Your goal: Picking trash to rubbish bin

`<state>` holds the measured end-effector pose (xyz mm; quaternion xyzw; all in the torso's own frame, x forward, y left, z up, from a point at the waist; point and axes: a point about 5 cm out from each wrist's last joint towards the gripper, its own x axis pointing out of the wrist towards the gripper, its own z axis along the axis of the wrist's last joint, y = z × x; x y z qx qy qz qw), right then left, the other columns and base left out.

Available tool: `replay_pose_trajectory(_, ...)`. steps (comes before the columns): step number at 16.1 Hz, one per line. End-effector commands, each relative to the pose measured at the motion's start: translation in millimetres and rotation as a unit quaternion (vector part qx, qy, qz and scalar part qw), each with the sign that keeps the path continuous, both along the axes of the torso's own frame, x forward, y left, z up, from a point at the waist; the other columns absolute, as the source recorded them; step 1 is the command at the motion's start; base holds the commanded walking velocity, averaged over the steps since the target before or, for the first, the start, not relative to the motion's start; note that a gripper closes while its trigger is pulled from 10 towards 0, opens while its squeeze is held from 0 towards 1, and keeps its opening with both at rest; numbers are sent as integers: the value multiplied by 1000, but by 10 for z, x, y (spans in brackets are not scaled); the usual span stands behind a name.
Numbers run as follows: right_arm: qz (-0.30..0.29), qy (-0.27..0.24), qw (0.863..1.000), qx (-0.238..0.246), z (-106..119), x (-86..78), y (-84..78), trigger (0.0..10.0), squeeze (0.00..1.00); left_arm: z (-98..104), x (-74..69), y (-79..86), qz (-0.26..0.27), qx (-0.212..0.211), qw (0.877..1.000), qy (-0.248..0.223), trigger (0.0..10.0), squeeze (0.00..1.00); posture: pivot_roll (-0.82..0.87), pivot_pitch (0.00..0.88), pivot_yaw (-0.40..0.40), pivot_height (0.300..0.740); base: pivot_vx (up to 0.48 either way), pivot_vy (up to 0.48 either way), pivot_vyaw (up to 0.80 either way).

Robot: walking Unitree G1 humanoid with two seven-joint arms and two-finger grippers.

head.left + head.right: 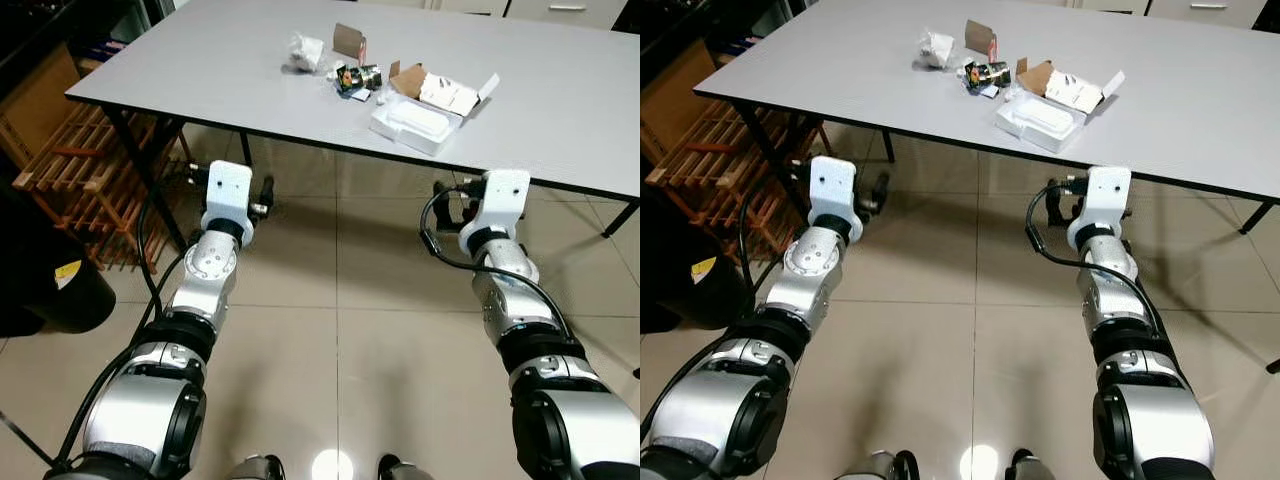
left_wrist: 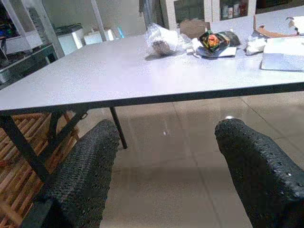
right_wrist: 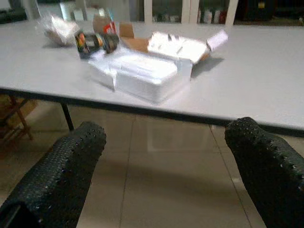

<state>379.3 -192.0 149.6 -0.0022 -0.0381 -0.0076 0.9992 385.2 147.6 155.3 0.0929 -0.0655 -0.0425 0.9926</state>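
Both silver arms reach forward and low, wrists just short of the near edge of the grey table, slightly above its top. The left gripper hangs over tiled floor at about eleven o'clock from the robot, the right gripper at about one o'clock. Each has its two black fingers spread wide with nothing between them, floor tiles showing through the gap.

The trash sits in a cluster on the tabletop, dead ahead at twelve o'clock, well apart from both grippers. There is a crumpled clear bag, a small brown card box standing behind it, a colourful can-like wrapper lying on its side, a white foam container nearest the table edge, and an open cardboard box with white papers inside, just beside the container.

From the head the gripper fingers are mostly hidden behind the white wrist housings. What the crumpled bag holds is hard to make out; it may be food scraps.

A slatted wooden rack stands at ten o'clock under the table's end, cut off by the frame edge, and a dark round bin sits at nine o'clock, only partly visible.
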Motion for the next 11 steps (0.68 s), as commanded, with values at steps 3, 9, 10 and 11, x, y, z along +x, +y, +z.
replay_pose_trajectory(3, 8, -16, 1000, 3, 12, -22, 33, 10000, 0, 16, 4, -3, -1, -2, 1000, -4, 10000, 0, -18, 119, 53, 740, 0, 0, 0)
replay_pose_trajectory(9, 8, -11, 1000, 4, -11, -24, 48, 10000, 0, -5, -21, -1, -8, 6, 1000, -11, 10000, 0, -23, 106, 57, 740, 0, 0, 0)
replay_pose_trajectory(10, 7, -10, 1000, 3, -13, -24, 48, 10000, 0, -16, -23, -2, -7, 8, 1000, -9, 10000, 0, -24, 101, 57, 740, 0, 0, 0)
replay_pose_trajectory(11, 8, -11, 1000, 1, -13, -23, 52, 10000, 0, -23, -21, -3, -7, 14, 1000, -6, 10000, 0, -25, 96, 58, 740, 0, 0, 0)
